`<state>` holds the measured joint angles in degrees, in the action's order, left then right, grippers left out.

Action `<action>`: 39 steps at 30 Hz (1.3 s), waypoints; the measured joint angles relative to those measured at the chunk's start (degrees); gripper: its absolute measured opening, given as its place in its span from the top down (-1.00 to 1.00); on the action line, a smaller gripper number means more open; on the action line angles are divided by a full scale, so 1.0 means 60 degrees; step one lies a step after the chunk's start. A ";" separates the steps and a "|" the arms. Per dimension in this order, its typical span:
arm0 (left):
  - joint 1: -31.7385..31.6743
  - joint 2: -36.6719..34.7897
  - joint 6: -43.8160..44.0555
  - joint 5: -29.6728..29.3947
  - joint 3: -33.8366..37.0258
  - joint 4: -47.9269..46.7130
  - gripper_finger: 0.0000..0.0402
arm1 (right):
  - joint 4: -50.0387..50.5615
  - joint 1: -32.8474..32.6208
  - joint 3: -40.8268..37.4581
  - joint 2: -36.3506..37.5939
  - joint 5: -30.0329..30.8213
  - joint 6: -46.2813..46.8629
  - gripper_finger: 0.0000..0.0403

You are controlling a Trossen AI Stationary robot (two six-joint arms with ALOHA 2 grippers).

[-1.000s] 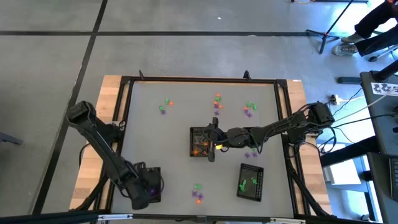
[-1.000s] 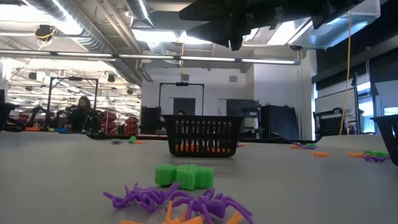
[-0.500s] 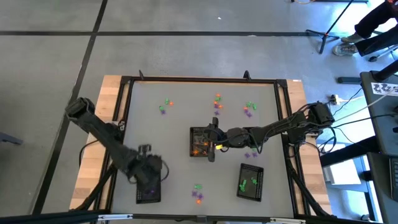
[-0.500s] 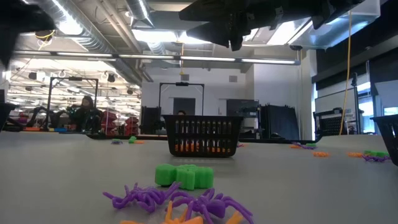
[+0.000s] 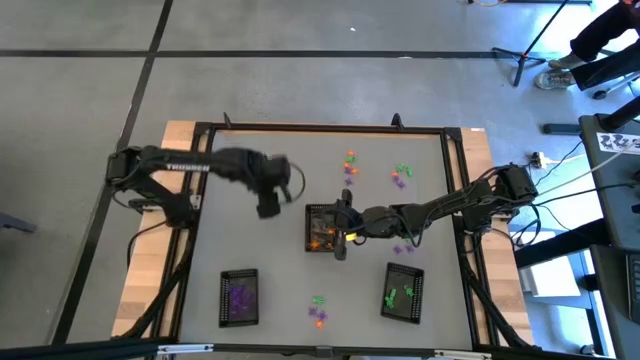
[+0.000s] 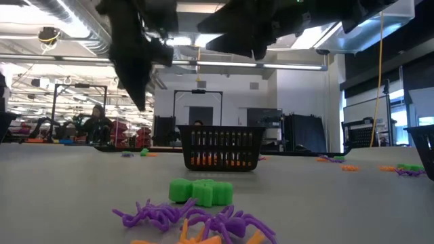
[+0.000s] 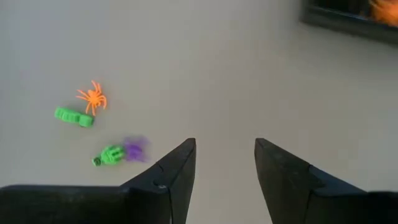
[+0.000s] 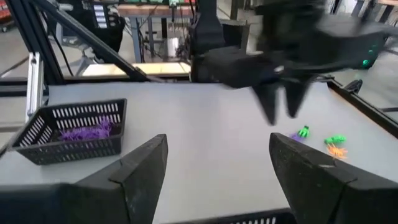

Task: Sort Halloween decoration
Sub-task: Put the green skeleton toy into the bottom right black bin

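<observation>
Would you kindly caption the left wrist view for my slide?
Open left tool above the table, with orange spider, green trinkets and a purple one ahead.

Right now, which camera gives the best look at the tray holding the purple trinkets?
The right wrist view: the purple tray shows large, from the side, purple pieces visible inside. The high view shows it small from above. The low and left wrist views miss it.

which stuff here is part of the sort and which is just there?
Part of the job:
- loose trinkets near left gripper: orange spider, green piece, green-and-purple pair
- purple spiders already in a black tray
- right gripper, open, empty

Just there:
- room beyond the table
- person in background
</observation>
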<state>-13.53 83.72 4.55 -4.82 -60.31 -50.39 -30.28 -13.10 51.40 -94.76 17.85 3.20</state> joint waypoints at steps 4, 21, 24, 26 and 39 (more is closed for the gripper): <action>-0.1685 0.0000 -0.0535 0.0546 0.0529 0.0383 0.22 | 0.0292 0.0000 0.0000 0.0000 0.0003 -0.0001 -0.40; -0.4902 0.0004 0.3069 0.0506 0.2465 0.3287 0.25 | 0.0273 0.0004 0.0000 0.0000 0.0095 -0.0294 -0.40; -0.4822 0.0007 0.3205 0.0447 0.2473 0.3077 0.25 | 0.0272 0.0004 0.0000 0.0000 0.0193 -0.0352 -0.40; -0.4737 0.0066 0.3231 0.0405 0.2473 0.2993 0.25 | 0.0272 0.0004 -0.0001 0.0000 0.0197 -0.0353 -0.40; -0.4332 0.1710 0.3486 0.0474 0.2408 0.2939 0.25 | 0.0212 0.0004 -0.0002 0.0000 0.0200 -0.0349 -0.40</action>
<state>-39.53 93.99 25.47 -1.98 -45.86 -32.75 -29.00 -13.08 51.38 -94.76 19.05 1.10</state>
